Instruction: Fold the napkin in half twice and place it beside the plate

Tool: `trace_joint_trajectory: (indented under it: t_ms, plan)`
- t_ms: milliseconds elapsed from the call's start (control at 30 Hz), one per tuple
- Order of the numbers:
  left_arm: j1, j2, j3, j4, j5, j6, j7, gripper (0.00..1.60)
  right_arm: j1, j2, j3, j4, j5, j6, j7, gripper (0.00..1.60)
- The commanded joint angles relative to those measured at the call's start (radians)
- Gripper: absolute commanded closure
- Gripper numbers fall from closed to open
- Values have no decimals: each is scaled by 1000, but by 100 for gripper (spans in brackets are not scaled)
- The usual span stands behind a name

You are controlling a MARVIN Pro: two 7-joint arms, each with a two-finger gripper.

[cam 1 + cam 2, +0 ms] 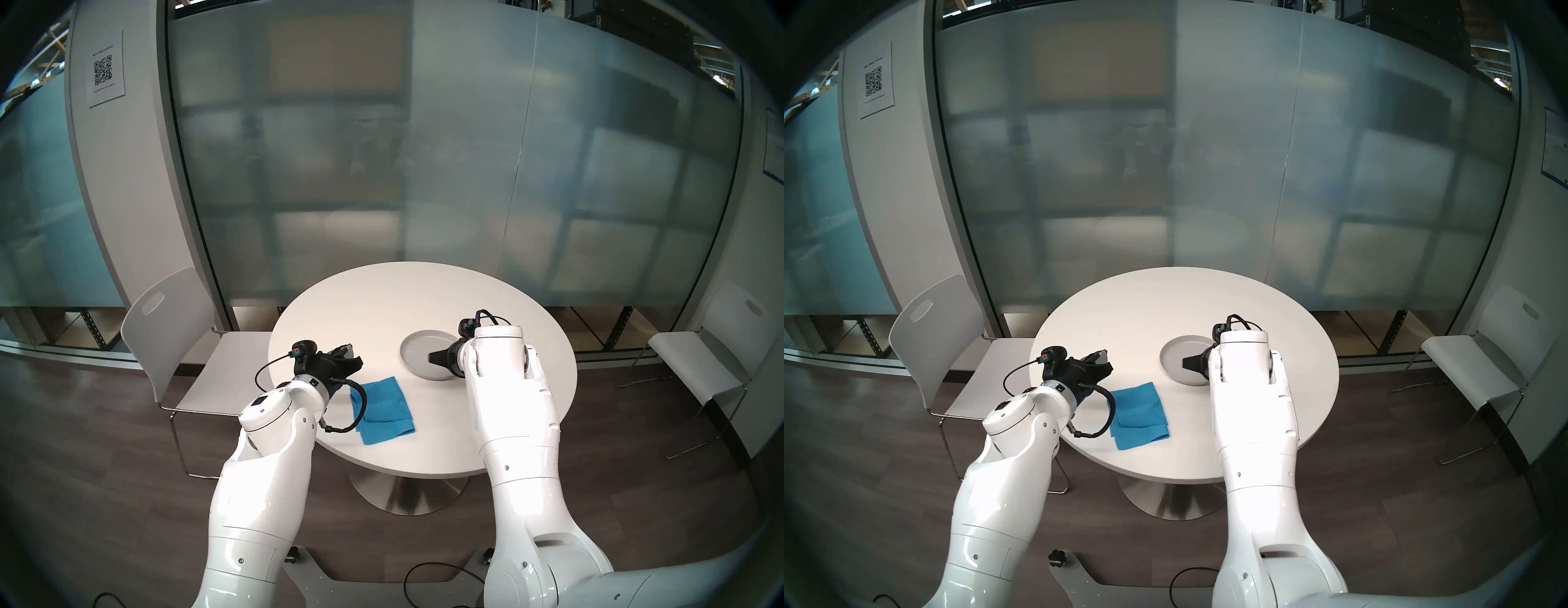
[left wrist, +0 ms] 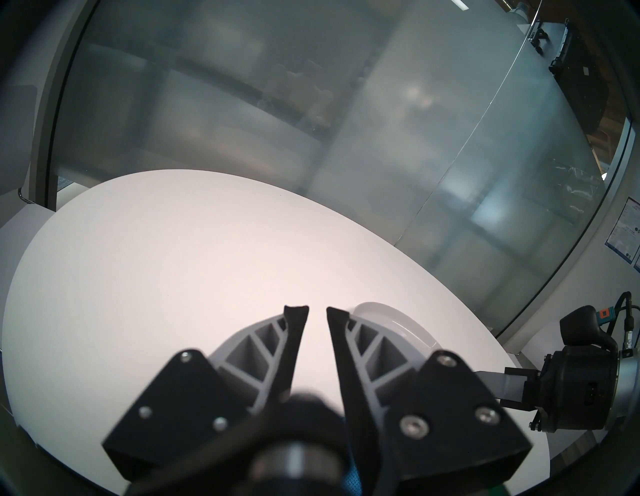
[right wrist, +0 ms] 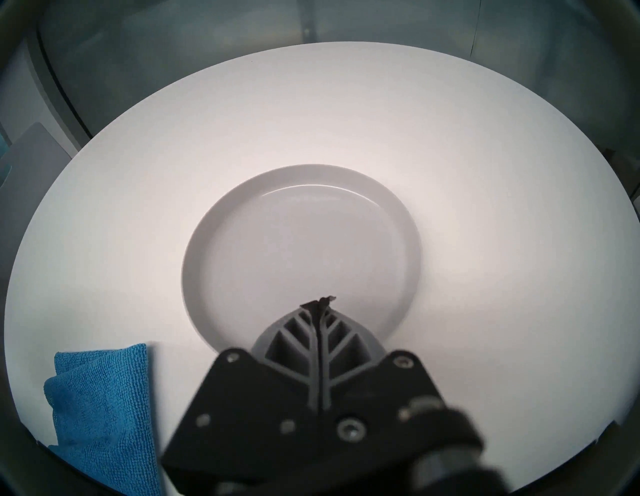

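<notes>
Round white tabletop [image 1: 382, 297], both arms over it. Plate [image 1: 418, 346] at about the centre; napkin [image 1: 384, 409] at about 7 o'clock from the plate, near it but apart, near the tabletop's front edge. Napkin shows layers: folded, count unclear. Right gripper [image 3: 318, 302] over the plate, jaws closed, empty. Left gripper [image 2: 317, 311] at 10 o'clock of napkin, jaws parted, empty. Likely left: moving the napkin closer beside the plate.

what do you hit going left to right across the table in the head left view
left chair → left gripper → napkin → plate → right gripper → right chair
</notes>
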Motion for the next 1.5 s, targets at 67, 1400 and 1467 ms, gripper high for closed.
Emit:
trace_joint_trajectory:
  t_ms: [67, 1400, 1467]
  plan:
    - [-3, -4, 0, -31, 3, -4, 6, 82, 34, -18, -4, -4, 78, -3, -95, 144]
    - [7, -8, -8, -39, 5, -9, 1, 82, 16, 6, -38, 44, 20, -3, -79, 135]
    - [5, -9, -5, -38, 6, -8, 0, 82, 5, 13, -46, 30, 20, -3, -69, 133]
